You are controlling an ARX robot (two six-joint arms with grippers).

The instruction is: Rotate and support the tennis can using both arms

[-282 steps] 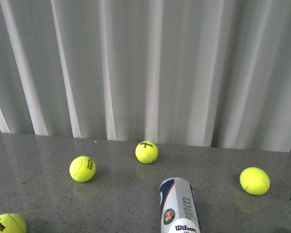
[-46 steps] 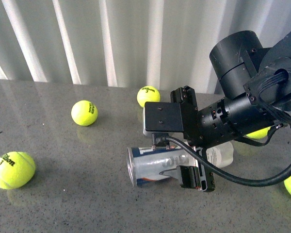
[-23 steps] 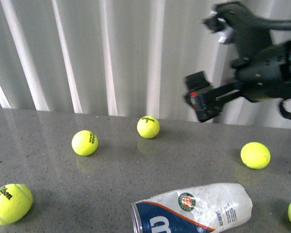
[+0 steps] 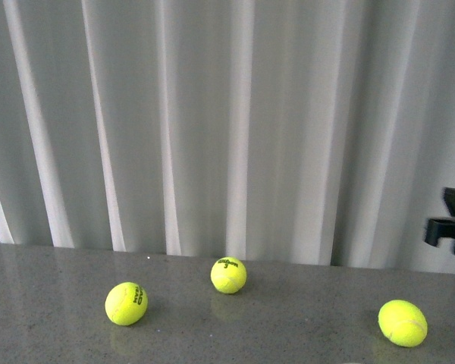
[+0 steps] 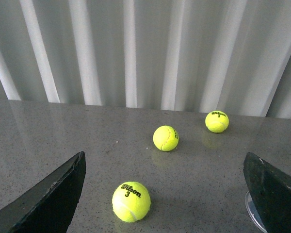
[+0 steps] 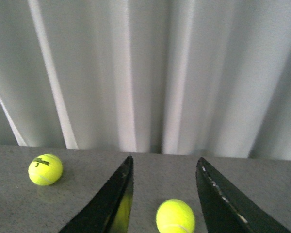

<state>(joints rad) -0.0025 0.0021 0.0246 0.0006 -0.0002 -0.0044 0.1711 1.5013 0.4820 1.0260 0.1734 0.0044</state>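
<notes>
The tennis can is out of the front view. In the left wrist view only a sliver of a clear round rim (image 5: 250, 213) shows at the frame edge, beside one finger; I cannot tell more of it. My left gripper (image 5: 164, 160) is open wide and empty, its black wedge fingers (image 5: 53, 204) far apart over the table. My right gripper (image 6: 165, 159) is open and empty, with a yellow ball (image 6: 175, 216) lying on the table beyond the gap. In the front view only a black piece of the right arm (image 4: 451, 227) shows at the right edge.
Yellow tennis balls lie on the grey table (image 4: 45, 334): three in the front view (image 4: 127, 303), (image 4: 228, 274), (image 4: 403, 322), three in the left wrist view, the nearest marked Wilson 3 (image 5: 131, 201). A white curtain (image 4: 227, 114) hangs behind the table.
The front view now looks higher up; the can, lying at the bottom half a second ago, has dropped out of it. The right arm has moved off to the right edge.
</notes>
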